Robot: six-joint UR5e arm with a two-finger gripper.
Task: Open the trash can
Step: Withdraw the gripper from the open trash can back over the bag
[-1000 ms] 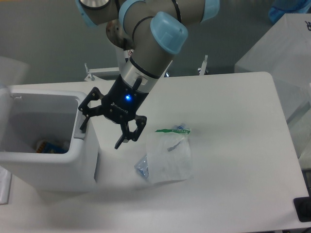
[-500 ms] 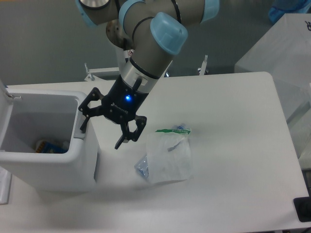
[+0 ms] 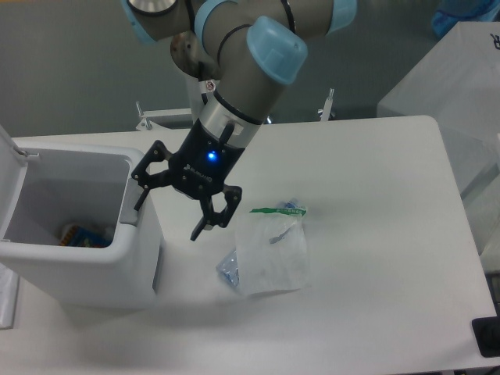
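The white boxy trash can stands at the table's left. It is open at the top, with some colourful waste at its bottom. Its white lid stands tilted up at the far left edge. A grey tab sits on its right rim. My gripper is open and empty. It hangs just right of the can's right rim, one finger over the tab, the other finger over the table.
A small clear plastic bag with green and blue print lies on the white table, right of the gripper. A white box stands off the table at the back right.
The lid has swung further up and to the left. The gripper has shifted slightly right and down, still open.
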